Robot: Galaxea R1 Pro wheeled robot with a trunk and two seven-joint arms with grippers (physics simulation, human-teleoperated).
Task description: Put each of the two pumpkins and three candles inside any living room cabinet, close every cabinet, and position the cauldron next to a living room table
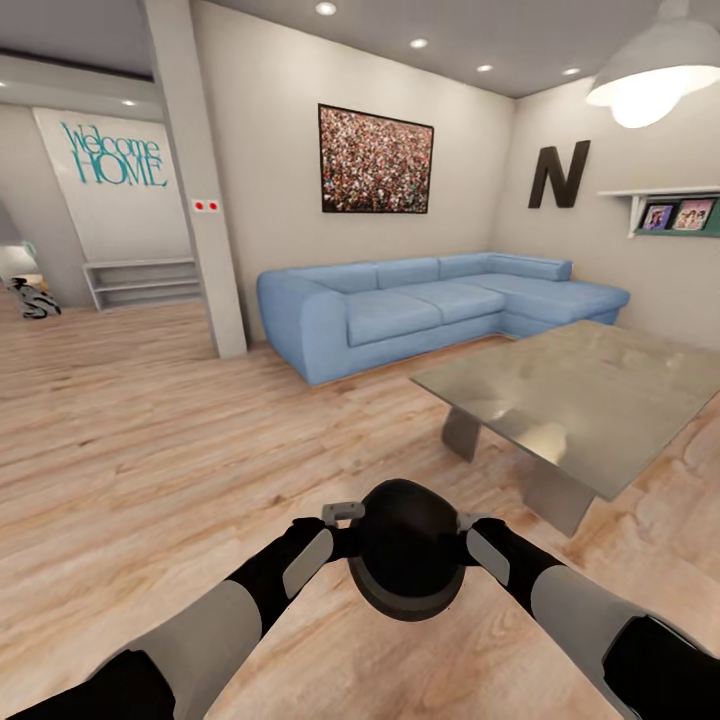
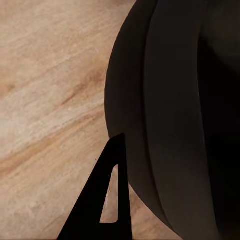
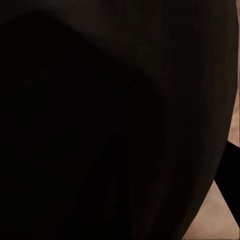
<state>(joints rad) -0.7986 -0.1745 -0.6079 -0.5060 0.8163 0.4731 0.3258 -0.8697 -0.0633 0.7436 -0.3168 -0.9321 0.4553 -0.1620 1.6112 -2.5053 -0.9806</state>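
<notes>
Above the light wood plank floor (image 1: 150,440), low in the head view, matte black round-bellied cauldron (image 1: 408,560) is held up between both arms. Left gripper (image 1: 342,520) presses its left side, right gripper (image 1: 470,528) its right side; whether either claw is clenched or released on the pot, cannot tell, fingertips hidden by the body. Left wrist view: dark finger (image 2: 107,200) just beside the cauldron's wall (image 2: 165,120), floor behind. Right wrist view: cauldron (image 3: 100,120) very close, black. Ahead to the right, low rectangular grey-green coffee table (image 1: 590,385) on chunky grey angled legs, near the cauldron, apart from it. Blue corner sofa (image 1: 430,305) beyond the table's far edge against the wall. Grey pillar (image 1: 200,190) left of sofa. Open floor lies between cauldron and table.
</notes>
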